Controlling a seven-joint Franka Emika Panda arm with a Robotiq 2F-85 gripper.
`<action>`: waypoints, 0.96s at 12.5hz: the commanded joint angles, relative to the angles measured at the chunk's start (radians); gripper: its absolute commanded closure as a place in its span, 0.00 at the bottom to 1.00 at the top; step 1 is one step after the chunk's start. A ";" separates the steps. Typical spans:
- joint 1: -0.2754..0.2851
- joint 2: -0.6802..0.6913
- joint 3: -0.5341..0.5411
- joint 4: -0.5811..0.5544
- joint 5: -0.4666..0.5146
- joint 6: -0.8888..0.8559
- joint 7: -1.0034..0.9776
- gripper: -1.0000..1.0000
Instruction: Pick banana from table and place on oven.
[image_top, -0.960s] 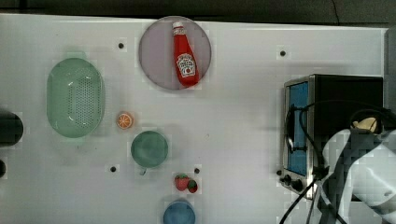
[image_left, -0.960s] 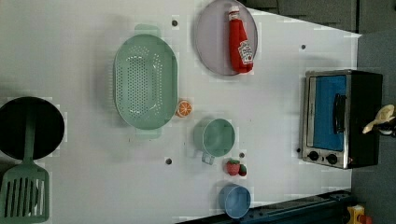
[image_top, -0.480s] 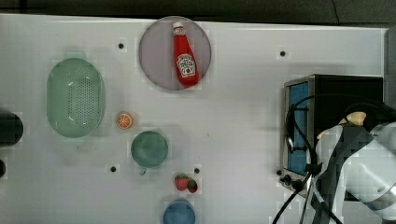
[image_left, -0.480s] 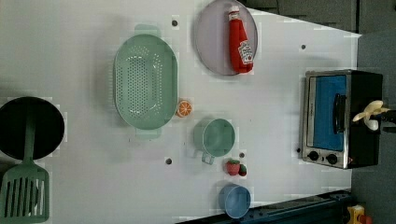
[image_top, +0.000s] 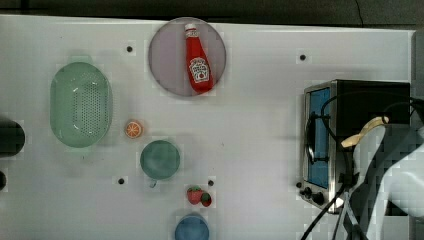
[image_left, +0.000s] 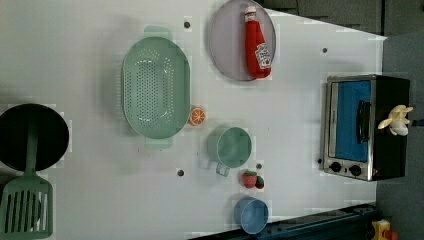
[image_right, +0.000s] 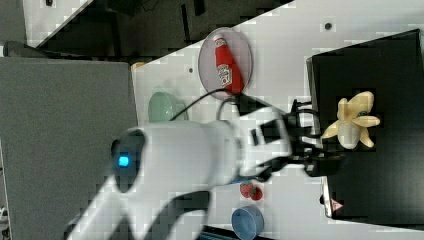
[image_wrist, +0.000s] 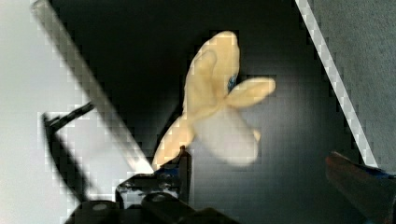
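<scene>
Banana (image_right: 353, 122) lies on the oven (image_right: 380, 190) top, jaws spread and released beside it, black cables (image_top: 345, 145) draped across the oven

- Banana (image_top: 364, 132) beside the claw, mostly covered by the white arm (image_top: 395, 170) in the top view.
- Far from the claw, blue bowl (image_top: 192, 229) cut by the picture's bottom edge.
- Oven (image_right: 370, 165) cropped at the right view's right.

banana (image_right: 353, 122) now released on oven (image_right: 370, 100) top (peel splayed), gripper (image_wrist: 261, 186) opened wide, pulling back
</scene>
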 joint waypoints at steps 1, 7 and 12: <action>0.047 -0.142 0.060 0.101 0.025 -0.153 0.016 0.00; 0.061 -0.280 0.329 0.117 0.005 -0.359 0.622 0.00; 0.062 -0.319 0.511 0.116 0.005 -0.423 0.972 0.00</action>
